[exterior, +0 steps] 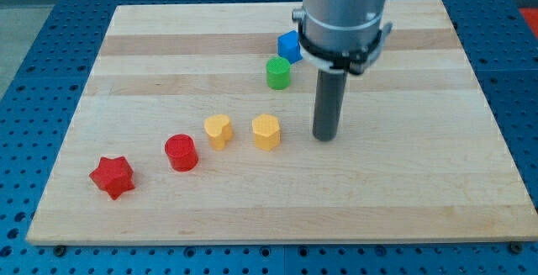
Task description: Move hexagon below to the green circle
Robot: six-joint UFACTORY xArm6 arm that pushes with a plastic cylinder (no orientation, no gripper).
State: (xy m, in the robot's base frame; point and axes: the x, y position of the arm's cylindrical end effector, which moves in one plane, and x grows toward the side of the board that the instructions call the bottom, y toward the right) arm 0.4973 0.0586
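The yellow hexagon (266,132) lies near the board's middle. The green circle (278,72) lies above it, toward the view's top, with a blue block (289,46) touching it at its upper right. My tip (325,137) rests on the board just to the right of the yellow hexagon, a small gap between them. It is below and to the right of the green circle.
A yellow heart-like block (218,130) lies left of the hexagon. A red circle (181,152) and a red star (113,177) lie further to the lower left. The wooden board (420,182) sits on a blue perforated table (34,56).
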